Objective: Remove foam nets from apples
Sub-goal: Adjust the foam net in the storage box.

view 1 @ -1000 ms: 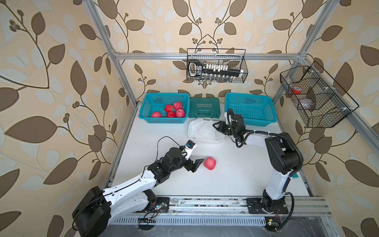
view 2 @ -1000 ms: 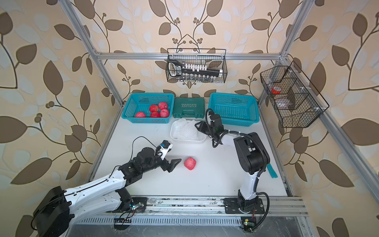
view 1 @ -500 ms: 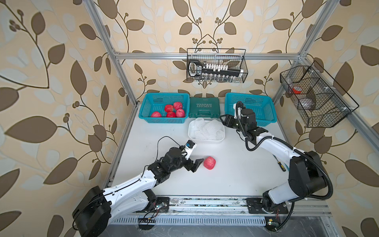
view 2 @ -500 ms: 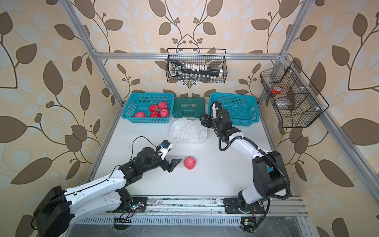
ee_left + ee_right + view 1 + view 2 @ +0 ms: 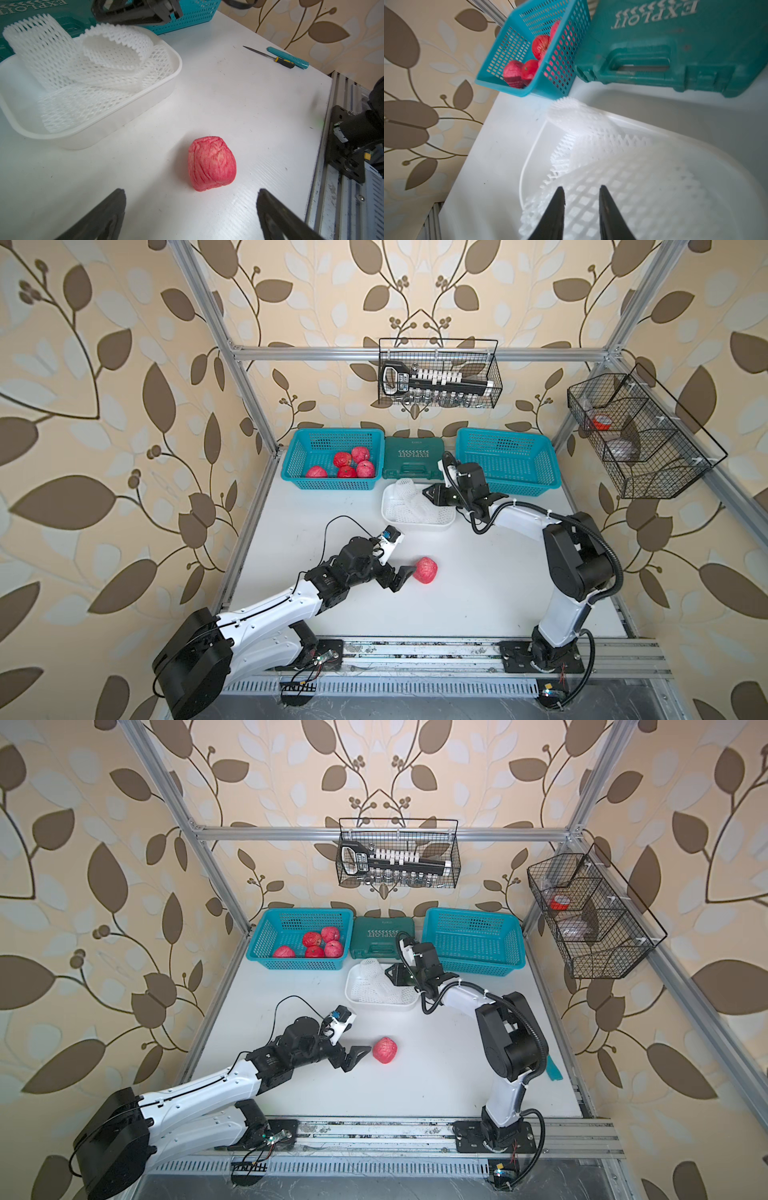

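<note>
Left wrist view – Operator: Report the position of the round red-pink apple (image 5: pixel 212 163) and the left gripper (image 5: pixel 191 194).

Technician: The apple lies on the white tabletop (image 5: pixel 259 99) with no mesh on it. The left gripper is spread fully and holds nothing. It sits just short of the apple.

Operator: And the right gripper (image 5: pixel 581 190)?

Technician: It hangs over the white rectangular plastic tub (image 5: pixel 133 116). Its jaws are parted by a narrow gap with nothing between them. The white foam mesh nets (image 5: pixel 99 68) lie piled in that tub.

Operator: Step in hand?

Technician: By my judgement, stripping is complete for this apple and it awaits transfer. Five bare apples (image 5: pixel 365 467) rest in the teal perforated plastic basket (image 5: pixel 332 486). Next move: advance the left gripper until its fingers bracket the apple at its widest girth, close gently, lift clear, carry to the basket
</note>
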